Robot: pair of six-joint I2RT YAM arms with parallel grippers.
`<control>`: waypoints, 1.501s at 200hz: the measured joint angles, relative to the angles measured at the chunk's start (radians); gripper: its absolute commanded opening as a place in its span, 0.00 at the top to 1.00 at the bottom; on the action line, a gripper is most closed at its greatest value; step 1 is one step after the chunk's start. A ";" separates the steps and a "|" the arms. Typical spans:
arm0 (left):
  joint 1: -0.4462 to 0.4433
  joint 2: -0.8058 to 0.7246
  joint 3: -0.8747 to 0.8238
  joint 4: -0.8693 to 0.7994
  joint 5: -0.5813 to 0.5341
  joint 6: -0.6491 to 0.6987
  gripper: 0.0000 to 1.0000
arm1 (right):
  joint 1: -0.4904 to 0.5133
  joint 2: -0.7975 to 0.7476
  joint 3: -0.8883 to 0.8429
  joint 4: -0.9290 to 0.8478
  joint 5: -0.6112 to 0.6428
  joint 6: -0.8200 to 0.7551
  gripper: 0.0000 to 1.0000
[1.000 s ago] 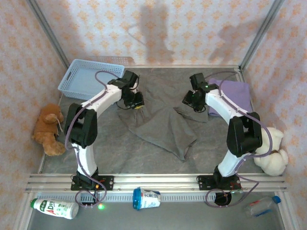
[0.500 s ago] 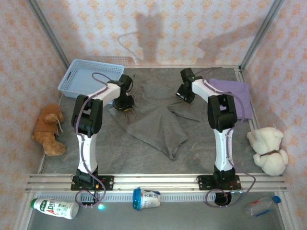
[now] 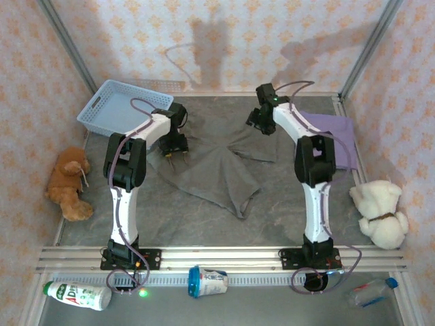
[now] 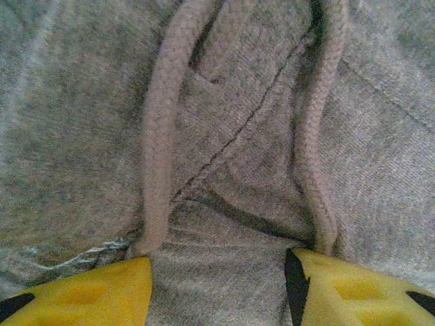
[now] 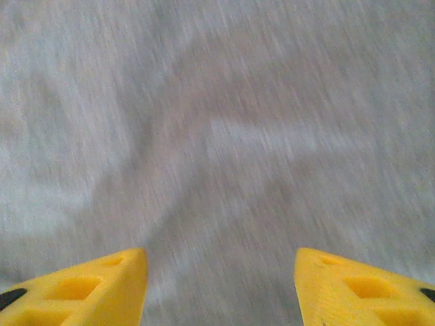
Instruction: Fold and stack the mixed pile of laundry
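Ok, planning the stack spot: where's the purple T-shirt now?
Top view: the purple T-shirt lies at the table's far right, partly hidden by the right arm, right of the grey top and beyond the cream plush toy.

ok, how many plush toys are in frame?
2: a brown plush toy at the far left of the top view, and a cream plush toy at the far right. Nothing suggests hidden ones.

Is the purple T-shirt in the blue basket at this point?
No, the purple T-shirt lies flat at the far right of the top view, well apart from the blue basket at the far left.
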 measured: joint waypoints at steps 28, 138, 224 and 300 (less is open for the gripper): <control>0.001 0.000 -0.005 0.002 0.017 -0.002 0.45 | 0.028 -0.269 -0.293 -0.016 -0.044 -0.001 0.41; 0.020 -0.029 -0.072 0.069 0.059 -0.013 0.45 | 0.163 -0.392 -0.739 0.111 -0.140 0.146 0.86; 0.020 -0.047 -0.101 0.092 0.060 -0.011 0.45 | 0.039 -0.382 -0.521 0.032 0.115 0.077 0.52; 0.022 -0.074 -0.136 0.100 0.097 -0.017 0.43 | 0.189 -0.391 -0.519 -0.015 0.091 0.104 0.61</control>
